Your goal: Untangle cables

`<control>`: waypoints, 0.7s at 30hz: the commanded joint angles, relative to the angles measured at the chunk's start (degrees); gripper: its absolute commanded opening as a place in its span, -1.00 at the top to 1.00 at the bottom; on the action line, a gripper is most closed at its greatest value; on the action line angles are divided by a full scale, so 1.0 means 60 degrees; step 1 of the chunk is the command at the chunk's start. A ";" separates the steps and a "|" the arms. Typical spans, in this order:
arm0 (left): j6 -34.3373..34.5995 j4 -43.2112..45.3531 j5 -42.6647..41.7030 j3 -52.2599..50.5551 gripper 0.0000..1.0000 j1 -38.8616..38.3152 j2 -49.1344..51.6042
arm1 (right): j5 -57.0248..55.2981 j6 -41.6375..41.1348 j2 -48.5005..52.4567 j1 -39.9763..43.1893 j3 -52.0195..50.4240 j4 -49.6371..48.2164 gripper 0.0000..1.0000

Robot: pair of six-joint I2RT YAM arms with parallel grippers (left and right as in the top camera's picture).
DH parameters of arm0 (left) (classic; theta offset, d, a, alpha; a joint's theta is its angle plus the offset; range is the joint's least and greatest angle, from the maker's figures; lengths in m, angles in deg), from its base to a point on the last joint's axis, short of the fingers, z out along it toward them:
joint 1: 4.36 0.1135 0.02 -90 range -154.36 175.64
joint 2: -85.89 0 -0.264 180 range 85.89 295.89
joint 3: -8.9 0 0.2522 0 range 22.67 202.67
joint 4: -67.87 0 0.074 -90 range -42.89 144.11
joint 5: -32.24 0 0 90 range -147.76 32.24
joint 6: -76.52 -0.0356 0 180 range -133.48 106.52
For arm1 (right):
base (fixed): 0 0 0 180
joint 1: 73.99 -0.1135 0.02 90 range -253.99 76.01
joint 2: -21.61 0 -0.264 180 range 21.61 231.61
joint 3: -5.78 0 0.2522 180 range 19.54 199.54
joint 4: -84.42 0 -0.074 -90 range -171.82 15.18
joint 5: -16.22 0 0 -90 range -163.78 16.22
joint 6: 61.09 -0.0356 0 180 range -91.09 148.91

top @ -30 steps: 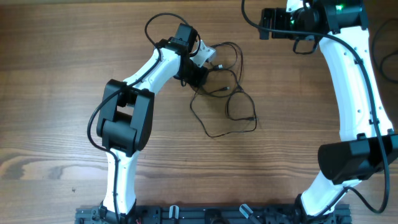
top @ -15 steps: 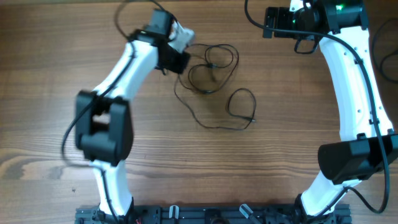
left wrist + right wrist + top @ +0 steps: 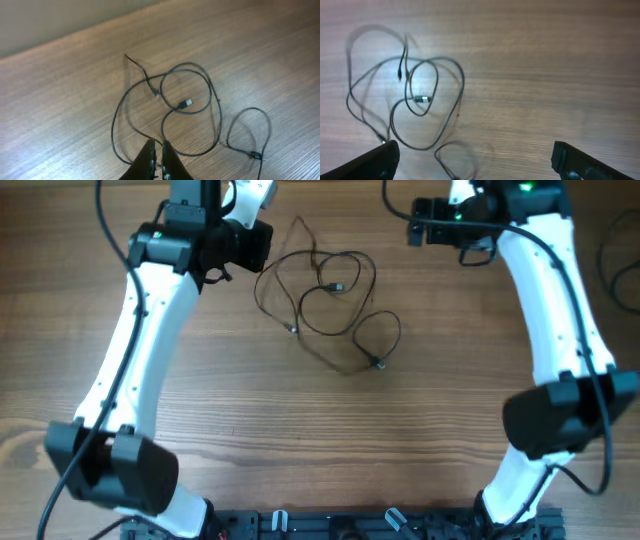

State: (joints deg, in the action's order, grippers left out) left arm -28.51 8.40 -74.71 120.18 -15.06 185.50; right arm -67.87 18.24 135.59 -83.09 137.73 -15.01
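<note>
The cables [image 3: 337,287] lie as thin black loops on the wooden table, between the two arms at the far middle. Small plugs show on them [image 3: 186,103] [image 3: 422,99]. My left gripper [image 3: 262,250] is at the loops' left edge. In the left wrist view it [image 3: 156,144] is shut, and one thin strand runs into its tips. One stretch of wire [image 3: 126,56] rises to a peak off the table. My right gripper [image 3: 415,230] is at the far right of the loops. It [image 3: 475,157] is wide open above the wood with nothing between its fingers.
More dark wire lies at the table's right edge [image 3: 622,265]. A black rail [image 3: 330,525] with both arm bases runs along the near edge. A pale wall [image 3: 60,20] stands behind the table's far side.
My left arm has swung up and to the left. The cable loops have slid left and towards the far edge with it. The right gripper has shifted slightly left.
</note>
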 commanded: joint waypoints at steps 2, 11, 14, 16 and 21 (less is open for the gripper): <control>0.0080 0.0000 0.0018 0.0109 0.85 0.0022 -0.0798 | 0.0463 -0.0113 0.0747 -0.0499 -0.0095 -0.0011 -0.99; 0.0084 -0.0033 0.0018 0.0106 0.51 0.0036 -0.0852 | 0.0142 -0.0761 0.1235 -0.1344 -0.0095 0.0080 -1.00; 0.0087 -0.0036 0.0018 0.0106 0.08 0.0182 -0.0823 | -0.0703 -0.1326 0.1457 -0.1566 -0.0095 0.0084 -0.99; 0.0087 -0.0062 0.0015 0.0106 0.04 0.0295 -0.0732 | -0.0769 -0.1319 0.1555 -0.1617 -0.0095 0.0011 -0.99; 0.0095 -0.0142 0.0018 0.0098 0.00 0.0517 -0.0186 | -0.0801 -0.1242 0.1588 -0.1643 -0.0095 -0.0459 -0.99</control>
State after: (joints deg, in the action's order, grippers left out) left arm -27.89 7.76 -74.71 120.18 -12.91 181.52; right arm -70.62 11.79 144.22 -92.71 137.10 -16.13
